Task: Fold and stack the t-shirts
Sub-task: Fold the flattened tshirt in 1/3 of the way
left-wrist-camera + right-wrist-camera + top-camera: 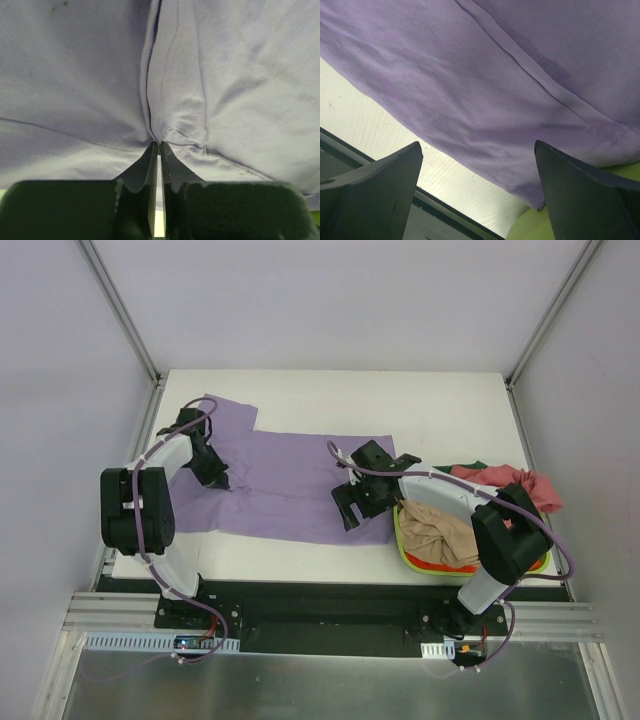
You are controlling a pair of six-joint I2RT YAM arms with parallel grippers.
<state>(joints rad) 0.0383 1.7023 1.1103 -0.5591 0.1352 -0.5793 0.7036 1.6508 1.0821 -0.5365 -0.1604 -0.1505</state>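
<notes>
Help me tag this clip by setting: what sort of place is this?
Probably a robotics lab cell: plain white wall panels enclose a white tabletop, and the left robot arm and right robot arm are mounted on a silver aluminium frame.

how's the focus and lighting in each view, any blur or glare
top external: even soft light, sharp, no glare on the large lavender-purple cloth t-shirt; left wrist: shirt seam sharp, the shut left gripper dark and soft near the lens; right wrist: cloth sharp, the open right gripper dark, underlit.
</notes>
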